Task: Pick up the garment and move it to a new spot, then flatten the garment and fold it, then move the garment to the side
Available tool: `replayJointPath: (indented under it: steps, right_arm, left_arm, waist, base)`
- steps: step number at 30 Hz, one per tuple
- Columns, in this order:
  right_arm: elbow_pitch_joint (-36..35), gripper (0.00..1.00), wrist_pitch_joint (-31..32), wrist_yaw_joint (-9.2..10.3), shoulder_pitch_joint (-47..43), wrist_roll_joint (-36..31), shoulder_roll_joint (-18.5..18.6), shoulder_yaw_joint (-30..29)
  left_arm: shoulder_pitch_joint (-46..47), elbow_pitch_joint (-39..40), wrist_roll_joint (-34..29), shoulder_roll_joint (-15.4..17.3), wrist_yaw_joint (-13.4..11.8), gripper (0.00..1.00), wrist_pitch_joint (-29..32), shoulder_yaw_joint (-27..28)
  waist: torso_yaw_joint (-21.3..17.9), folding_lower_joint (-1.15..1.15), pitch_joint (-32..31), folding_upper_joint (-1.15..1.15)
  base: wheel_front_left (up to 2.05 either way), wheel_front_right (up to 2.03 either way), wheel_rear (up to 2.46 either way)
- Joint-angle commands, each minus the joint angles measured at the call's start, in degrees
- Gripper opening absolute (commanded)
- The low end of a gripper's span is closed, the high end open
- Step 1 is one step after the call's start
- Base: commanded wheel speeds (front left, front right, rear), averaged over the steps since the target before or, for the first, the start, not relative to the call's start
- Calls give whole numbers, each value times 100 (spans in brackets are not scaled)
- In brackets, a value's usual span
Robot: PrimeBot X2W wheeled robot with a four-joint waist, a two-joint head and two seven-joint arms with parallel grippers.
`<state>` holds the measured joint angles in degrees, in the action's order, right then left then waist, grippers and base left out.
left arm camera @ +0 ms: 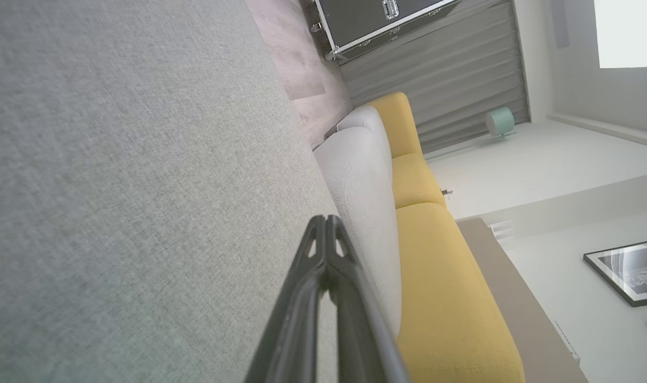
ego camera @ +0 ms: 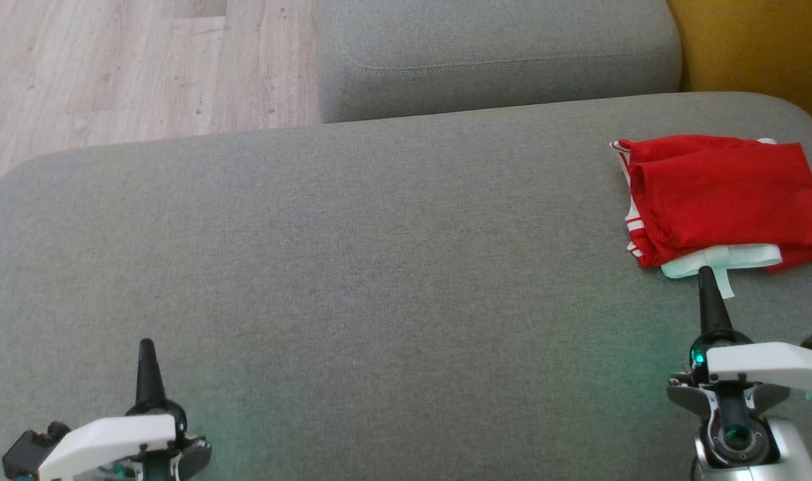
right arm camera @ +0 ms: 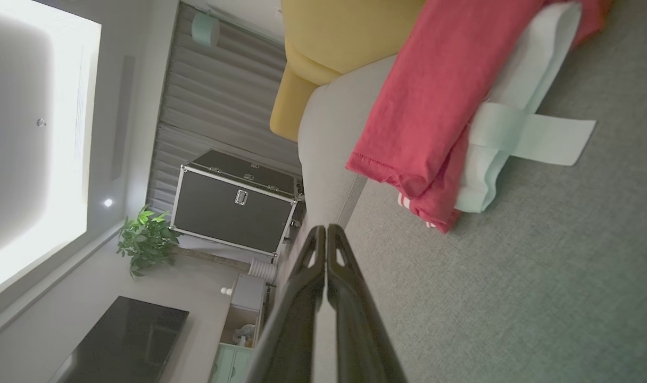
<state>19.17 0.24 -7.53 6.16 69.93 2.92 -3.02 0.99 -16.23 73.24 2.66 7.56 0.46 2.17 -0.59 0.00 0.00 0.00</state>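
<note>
A folded red garment (ego camera: 723,194) with a white waistband and white side stripes lies at the far right of the grey sofa seat (ego camera: 379,267). In the right wrist view the garment (right arm camera: 440,101) sits ahead, a white strap sticking out from it. My right gripper (ego camera: 706,277) is shut and empty, its tip just short of the white waistband. At the lower left my left gripper (ego camera: 145,347) is shut with nothing in it, far from the garment. Its fingertips (left arm camera: 326,226) meet above bare grey fabric.
A grey cushion (ego camera: 493,60) lies beyond the seat, with wooden floor (ego camera: 145,67) at the upper left and a yellow sofa part (ego camera: 760,47) at the upper right. A black case (right arm camera: 233,202), a plant (right arm camera: 145,239) and a dark screen (right arm camera: 126,340) stand in the room.
</note>
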Motion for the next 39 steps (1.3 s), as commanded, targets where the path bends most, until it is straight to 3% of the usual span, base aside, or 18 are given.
replayJointPath:
  steps: [1,34,39]
  right_arm:
    - [-249,0,55,3,97,140,22,45]
    - [-515,0,609,4,0,2240,14,-330]
    - [-515,0,611,4,0,2238,13,-332]
  left_arm:
    - [333,203,107,35,-5,0,29,195]
    - [519,220,1904,36,-8,0,591,420]
    - [519,220,1903,35,-8,0,593,422]
  waist:
    - [2,0,1,0]
    - [59,0,18,0]
    - [59,0,18,0]
  base:
    - [0,0,0]
    - [0,0,0]
    - [0,0,0]
